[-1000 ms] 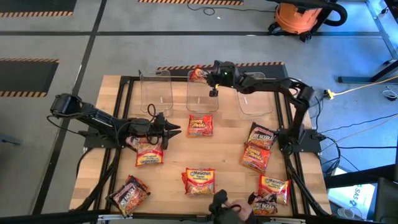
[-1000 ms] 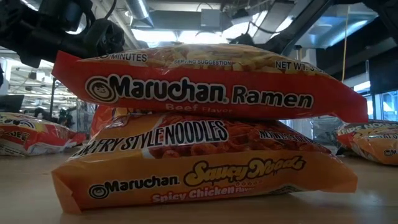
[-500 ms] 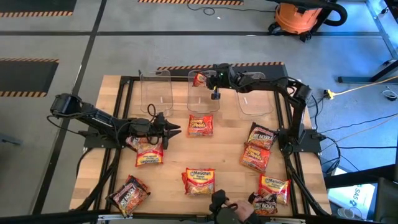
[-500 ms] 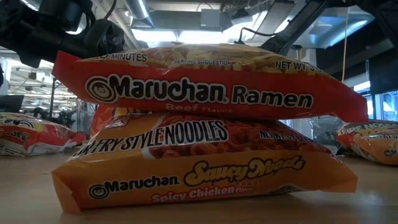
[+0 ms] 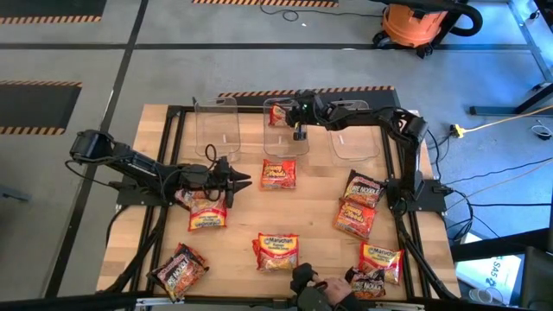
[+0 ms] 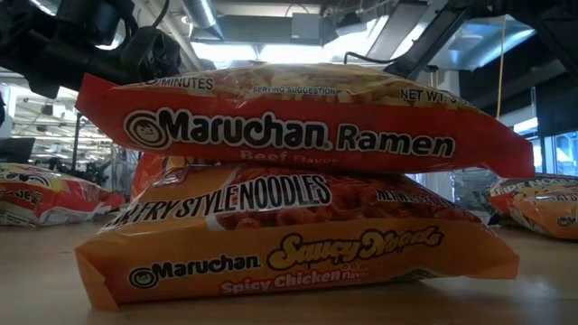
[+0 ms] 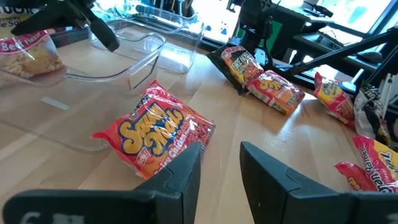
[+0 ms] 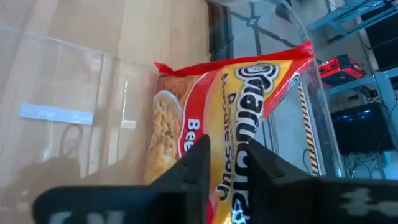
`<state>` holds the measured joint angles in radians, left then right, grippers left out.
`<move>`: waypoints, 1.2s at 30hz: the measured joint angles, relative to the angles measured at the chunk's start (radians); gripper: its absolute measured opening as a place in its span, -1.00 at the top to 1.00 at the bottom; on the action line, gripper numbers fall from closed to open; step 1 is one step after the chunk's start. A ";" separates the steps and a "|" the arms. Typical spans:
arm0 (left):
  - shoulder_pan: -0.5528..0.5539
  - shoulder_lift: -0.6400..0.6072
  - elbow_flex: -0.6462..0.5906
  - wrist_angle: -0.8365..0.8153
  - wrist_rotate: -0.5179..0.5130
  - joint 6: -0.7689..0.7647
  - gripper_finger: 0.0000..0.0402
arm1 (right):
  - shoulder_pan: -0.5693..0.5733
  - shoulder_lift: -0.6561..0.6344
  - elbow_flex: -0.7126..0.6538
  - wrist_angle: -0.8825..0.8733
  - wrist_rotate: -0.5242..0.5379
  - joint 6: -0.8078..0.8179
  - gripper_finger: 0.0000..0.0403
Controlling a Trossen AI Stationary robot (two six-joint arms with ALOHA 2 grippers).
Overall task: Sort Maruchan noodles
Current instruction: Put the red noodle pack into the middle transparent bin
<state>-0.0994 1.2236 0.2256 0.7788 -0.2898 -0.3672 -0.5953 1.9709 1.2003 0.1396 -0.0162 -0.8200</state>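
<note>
Several Maruchan noodle packets, red, orange and dark, lie flat on the wooden table. My right gripper (image 5: pixel 298 130) hangs over the middle clear bin (image 5: pixel 282 142) and is opening to let go of a red Ramen Beef packet (image 5: pixel 276 112) (image 8: pixel 236 118). My left gripper (image 5: pixel 242 180) (image 7: pixel 221 155) is open, low over the table's left half, and touches nothing. An orange Saucy Noods packet (image 7: pixel 158 134) (image 5: pixel 278 173) lies just ahead of it, and another packet (image 5: pixel 207 213) lies beside that arm. At the near edge, a red packet (image 6: pixel 298 117) lies stacked on an orange one (image 6: pixel 289 244). My right gripper is releasing the red Ramen Beef packet from between its two fingers (image 8: pixel 193 165), with the packet's printed face (image 8: pixel 227 177) showing in the gap. The fingers come from above. The packet stands tilted inside the middle bin's outline; its far corner (image 8: pixel 301 50) points toward the bin's wall.
Three clear bins stand in a row along the far edge: the left bin (image 5: pixel 216 125), the middle one and the right bin (image 5: pixel 354 138). More packets lie on the right half (image 5: pixel 363 187) (image 5: pixel 354 218) (image 5: pixel 380 259) and at the near left (image 5: pixel 180 269). The table's black frame (image 5: pixel 168 155) runs along its sides.
My right gripper has carried the red packet a little toward the table's near edge, from the middle bin's far rim into its outline.
</note>
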 joint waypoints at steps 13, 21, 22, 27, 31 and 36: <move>0.000 0.000 0.000 0.000 -0.001 0.002 0.47 | 0.041 -0.046 -0.001 0.080 0.197 -0.004 0.39; 0.000 0.000 0.000 0.000 -0.001 0.003 0.47 | 0.204 -0.307 -0.001 -0.245 0.182 0.112 0.40; 0.000 0.000 0.000 0.000 -0.001 0.003 0.47 | 0.228 -0.342 -0.001 -0.296 0.165 0.150 0.41; -0.001 0.000 0.000 0.000 0.022 0.009 0.47 | 0.350 -0.471 -0.005 -0.487 -0.009 0.339 0.41; -0.024 0.000 0.021 -0.002 0.045 0.056 0.47 | 0.463 -0.516 -0.082 -0.482 -0.105 0.425 0.41; -0.082 0.000 0.087 -0.013 0.056 0.134 0.47 | 0.602 -0.520 -0.207 -0.379 -0.110 0.519 0.41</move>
<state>-0.1812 1.2240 0.3126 0.7659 -0.2338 -0.2332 0.0067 1.4506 0.9932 -0.2396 -0.1257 -0.3011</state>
